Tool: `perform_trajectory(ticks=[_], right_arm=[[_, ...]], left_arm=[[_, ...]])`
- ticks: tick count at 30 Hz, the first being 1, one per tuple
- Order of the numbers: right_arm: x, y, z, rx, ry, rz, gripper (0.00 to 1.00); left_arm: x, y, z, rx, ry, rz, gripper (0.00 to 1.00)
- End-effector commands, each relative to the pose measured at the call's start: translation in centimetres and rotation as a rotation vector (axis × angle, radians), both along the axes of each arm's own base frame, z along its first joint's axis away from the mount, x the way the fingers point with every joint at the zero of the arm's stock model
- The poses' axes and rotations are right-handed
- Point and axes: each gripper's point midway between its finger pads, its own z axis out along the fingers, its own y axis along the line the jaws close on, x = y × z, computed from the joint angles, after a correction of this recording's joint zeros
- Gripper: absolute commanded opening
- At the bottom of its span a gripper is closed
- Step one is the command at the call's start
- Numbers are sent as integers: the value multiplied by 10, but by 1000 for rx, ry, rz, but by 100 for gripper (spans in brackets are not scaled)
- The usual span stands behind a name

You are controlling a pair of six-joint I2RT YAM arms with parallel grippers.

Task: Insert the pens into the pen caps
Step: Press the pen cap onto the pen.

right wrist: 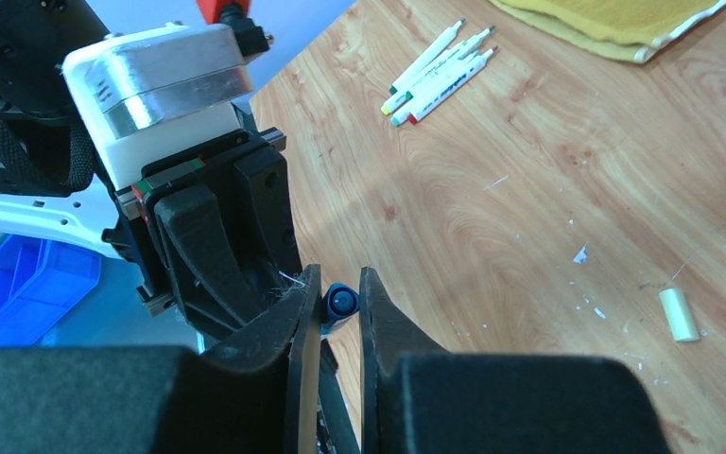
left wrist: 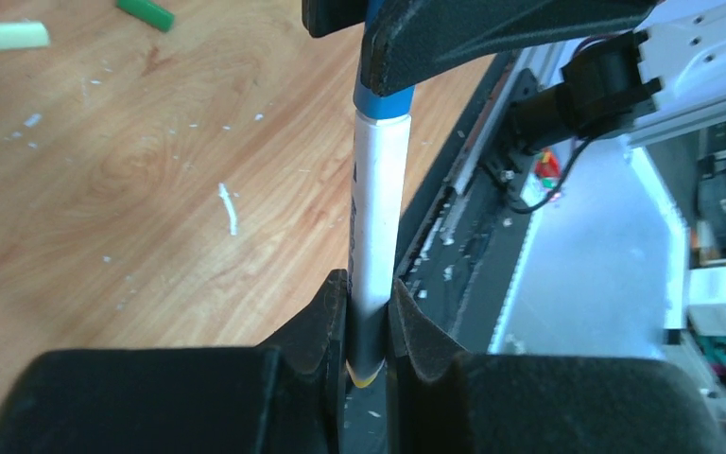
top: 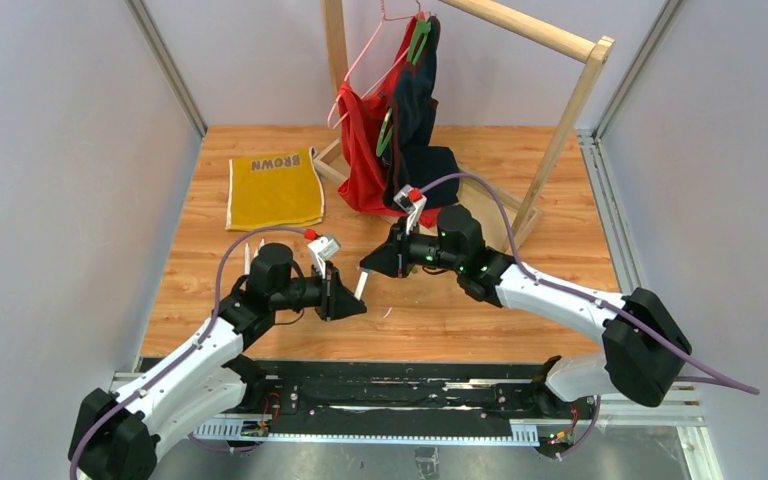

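One white pen (left wrist: 378, 218) is held off the tabletop (left wrist: 104, 236), its lower end, dark with a yellow band, clamped in the left pincer (left wrist: 369, 312) and its top end meeting a blue cap (left wrist: 384, 98) that the right pincer (right wrist: 338, 288) grips. Four more white pens (right wrist: 438, 73) with coloured tips lie side by side in a loose bunch on the wood, well apart from it. A pale yellow cap (right wrist: 679, 314) and a green cap (left wrist: 145, 12) lie flat near each other.
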Motion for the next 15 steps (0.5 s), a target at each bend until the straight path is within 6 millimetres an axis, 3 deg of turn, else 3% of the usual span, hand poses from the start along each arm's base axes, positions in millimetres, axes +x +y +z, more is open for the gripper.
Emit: perform_trajectory(ticks=[1, 6, 15], right_arm=[[-150, -41, -112, -360, 530, 400, 0], [-147, -43, -109, -365, 451, 401, 1], [-143, -40, -94, -328, 259, 402, 1]], left_arm=[[76, 18, 145, -228, -690, 293, 0], [70, 13, 139, -213, -731, 269, 0], [49, 15, 146, -338, -728, 256, 0]])
